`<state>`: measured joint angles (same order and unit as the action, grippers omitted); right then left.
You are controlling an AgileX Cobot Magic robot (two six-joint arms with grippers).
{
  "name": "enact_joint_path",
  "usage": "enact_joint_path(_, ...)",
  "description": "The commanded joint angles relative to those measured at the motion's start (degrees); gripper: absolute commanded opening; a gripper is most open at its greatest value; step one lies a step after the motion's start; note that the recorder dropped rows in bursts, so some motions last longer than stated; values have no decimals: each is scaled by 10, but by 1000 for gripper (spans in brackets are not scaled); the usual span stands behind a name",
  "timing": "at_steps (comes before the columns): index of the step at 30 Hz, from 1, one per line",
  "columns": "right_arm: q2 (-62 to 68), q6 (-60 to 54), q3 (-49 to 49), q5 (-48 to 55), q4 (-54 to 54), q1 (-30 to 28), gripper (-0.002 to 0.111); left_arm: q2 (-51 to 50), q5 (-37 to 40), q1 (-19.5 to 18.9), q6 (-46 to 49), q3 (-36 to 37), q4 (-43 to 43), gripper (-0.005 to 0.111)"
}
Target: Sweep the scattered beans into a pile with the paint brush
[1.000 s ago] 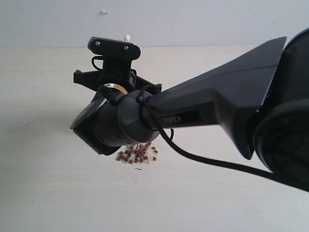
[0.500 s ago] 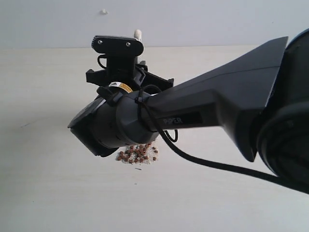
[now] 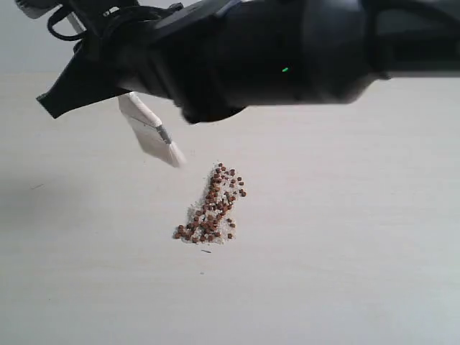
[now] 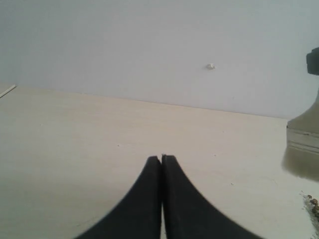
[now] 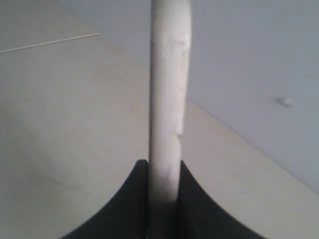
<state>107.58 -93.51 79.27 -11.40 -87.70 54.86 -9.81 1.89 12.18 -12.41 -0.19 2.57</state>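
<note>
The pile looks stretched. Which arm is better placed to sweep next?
Right. Right end effector clamps the paint brush, bristles hanging near the beans; left end effector is shut, empty.

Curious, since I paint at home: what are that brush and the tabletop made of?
The paint brush has a handle that looks like pale, matte bare wood. A dull grey band, seemingly metal, holds off-white bristles; natural or synthetic, I cannot tell. The table shows faint pale wood grain with a matte finish, possibly laminate.

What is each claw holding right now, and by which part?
The right claw grips the paint brush by its pale wooden handle. The left claw is shut and holds nothing.
</note>
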Motion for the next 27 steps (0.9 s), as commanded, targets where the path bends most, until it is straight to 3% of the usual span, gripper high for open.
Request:
enact_joint_path(1,-50,-8,-73,237,-25,-103,0,5,-1,-2,2,2,-3,0)
enact_joint_path(4,-49,-72,-127,339,-122,-136,0,5,-1,-2,2,2,-3,0)
enact_joint_path(9,-13,-146,-159,524,-122,-137,0,5,-1,-2,2,2,-3,0)
enact_joint_path(27,58,-202,-159,515,-122,-137,0,5,-1,-2,2,2,-3,0)
